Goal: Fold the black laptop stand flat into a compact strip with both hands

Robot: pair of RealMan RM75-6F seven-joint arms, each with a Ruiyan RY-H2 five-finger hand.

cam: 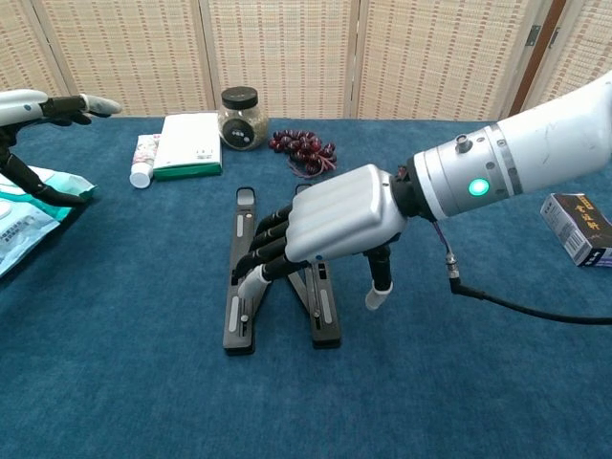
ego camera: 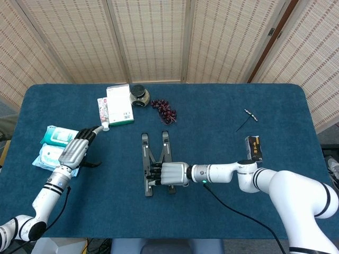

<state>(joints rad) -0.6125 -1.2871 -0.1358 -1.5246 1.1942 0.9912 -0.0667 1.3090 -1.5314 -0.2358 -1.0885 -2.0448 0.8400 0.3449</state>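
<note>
The black laptop stand (ego camera: 145, 159) (cam: 238, 296) lies flat on the blue table, two long bars joined by crossed links. My right hand (ego camera: 169, 173) (cam: 335, 225) hovers low over its near half. Its fingers (cam: 260, 256) reach down toward the left bar and the crossed links. The thumb (cam: 377, 295) points down at the cloth just right of the right bar, a small gap away. Far to the left, my left hand (ego camera: 74, 152) (cam: 46, 103) is held above the wipes packs, fingers apart and empty, well clear of the stand.
Two wipes packs (ego camera: 53, 153) lie at the left. At the back stand a white and green box (ego camera: 119, 104), a tube (ego camera: 102, 114), a jar (ego camera: 140, 95) and dark grapes (ego camera: 165, 110). To the right lie a small black box (ego camera: 254, 148) and a small metal tool (ego camera: 249, 117).
</note>
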